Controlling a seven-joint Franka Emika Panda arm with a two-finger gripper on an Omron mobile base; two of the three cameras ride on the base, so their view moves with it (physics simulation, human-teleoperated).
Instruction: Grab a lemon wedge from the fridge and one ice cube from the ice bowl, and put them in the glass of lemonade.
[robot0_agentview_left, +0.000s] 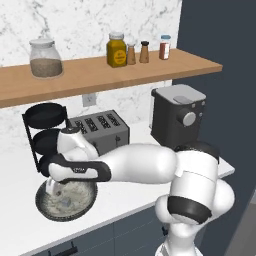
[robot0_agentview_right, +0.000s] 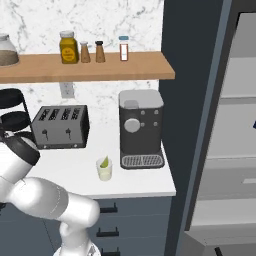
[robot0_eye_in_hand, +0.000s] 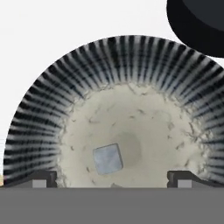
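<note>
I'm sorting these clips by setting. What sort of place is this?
A rendered home kitchen, most likely: a toaster and coffee machine stand on a white counter, a fridge stands open beside it, and spice jars line a wooden shelf.

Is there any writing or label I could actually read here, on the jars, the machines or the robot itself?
No text here can be read.
Robot arm: a small pale mark on its dark band, too blurred to read.
Yellow jar on the shelf: no legible label.
Coffee machine: a dial and buttons, no lettering.
Toaster: no lettering.
</note>
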